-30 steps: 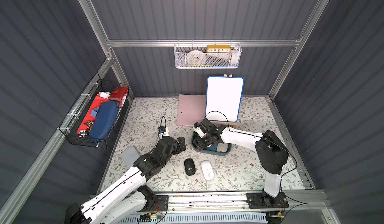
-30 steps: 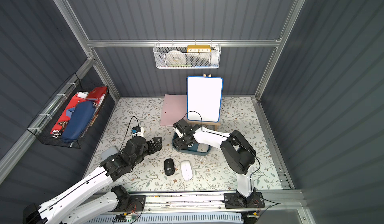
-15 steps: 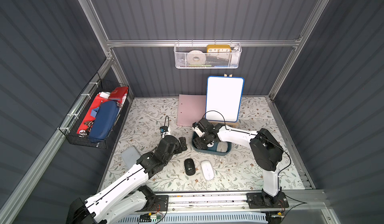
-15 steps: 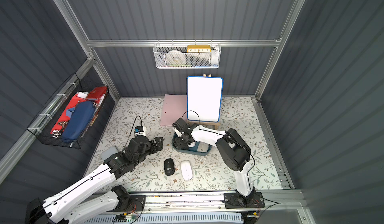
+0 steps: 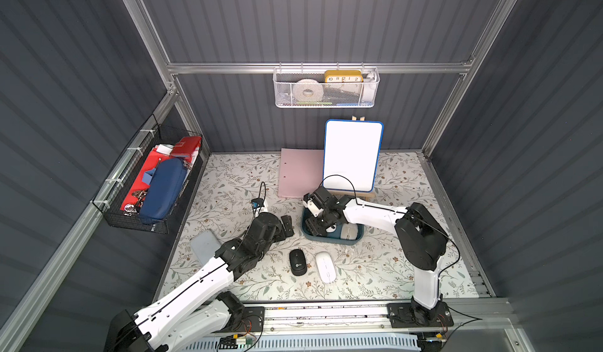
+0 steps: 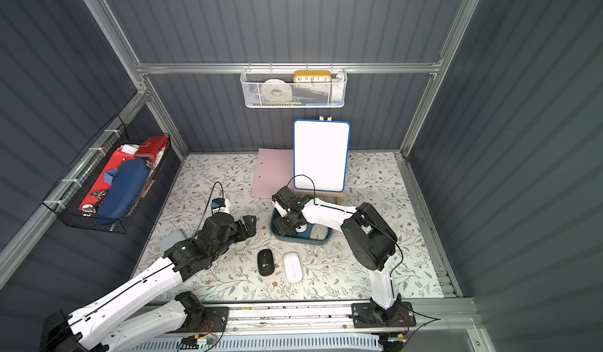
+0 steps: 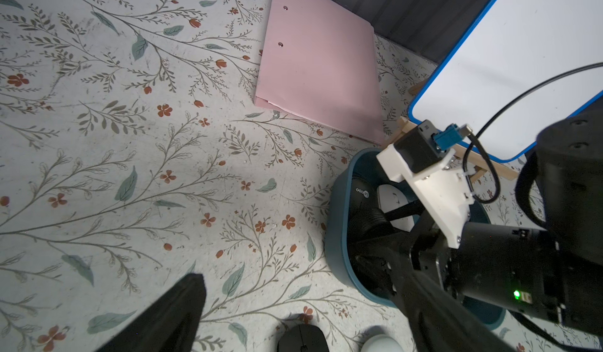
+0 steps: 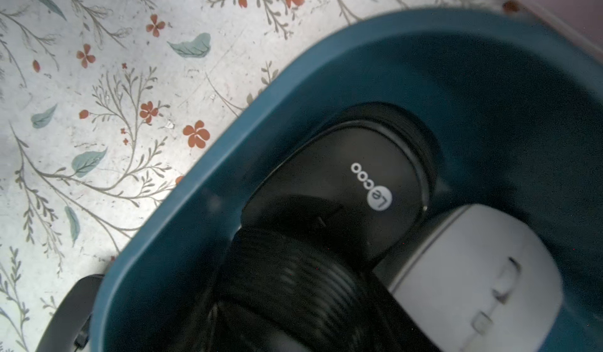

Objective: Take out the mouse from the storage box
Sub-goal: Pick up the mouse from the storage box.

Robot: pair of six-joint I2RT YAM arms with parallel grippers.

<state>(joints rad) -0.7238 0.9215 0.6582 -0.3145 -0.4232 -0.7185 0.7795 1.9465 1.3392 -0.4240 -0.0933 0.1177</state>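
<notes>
Mouse [image 8: 359,184] beside white mouse [image 8: 473,268], perhaps touching

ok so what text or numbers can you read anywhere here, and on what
"Lecoo": on the black mouse inside the storage box.
"10 11 12 1 2": on the yellow clock in the white mesh basket.
Round logo on the second black mouse, outside the box: too small to read.

Pink folder [image 5: 301,174], whiteboard [image 5: 353,156], white mesh basket [image 5: 283,94]
</notes>
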